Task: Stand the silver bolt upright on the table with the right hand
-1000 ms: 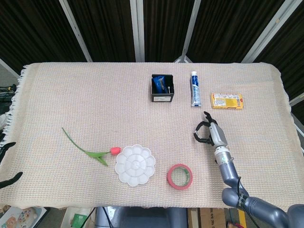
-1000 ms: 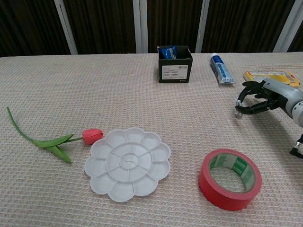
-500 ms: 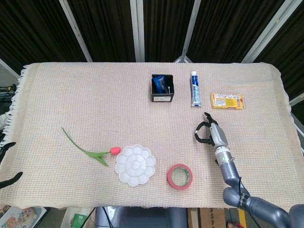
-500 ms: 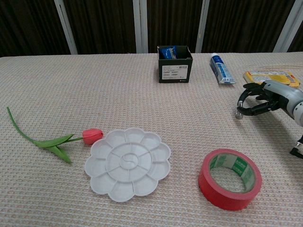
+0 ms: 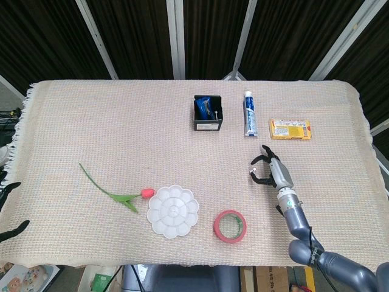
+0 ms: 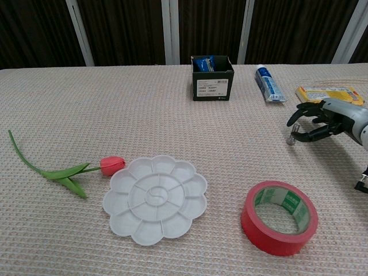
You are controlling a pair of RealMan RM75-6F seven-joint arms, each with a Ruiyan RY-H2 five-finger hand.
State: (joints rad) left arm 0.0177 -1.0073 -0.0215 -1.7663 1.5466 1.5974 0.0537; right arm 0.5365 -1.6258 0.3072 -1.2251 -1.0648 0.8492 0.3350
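One silver bolt (image 6: pixel 291 137), right of centre in the chest view, upright or nearly so with its lower end at the cloth, just beside the fingertips of the right hand (image 6: pixel 322 121); whether they touch it cannot be told. The hand's fingers are curved and apart, arching over the bolt.

One left hand (image 5: pixel 11 210): only dark fingertips show at the lower left edge of the head view; its state cannot be told.

One black box (image 5: pixel 208 114), upper centre, holding blue packets.
One blue-and-white tube (image 5: pixel 249 114), to the right of the box.
One yellow packet (image 5: pixel 290 129), upper right.
One red tape roll (image 6: pixel 279 217), lower right, lying flat.
One white flower-shaped palette (image 6: pixel 155 197), lower centre.
One artificial tulip (image 6: pixel 66 167), lower left, red bud just beside the palette.
One woven tablecloth (image 5: pixel 109 128) under all.
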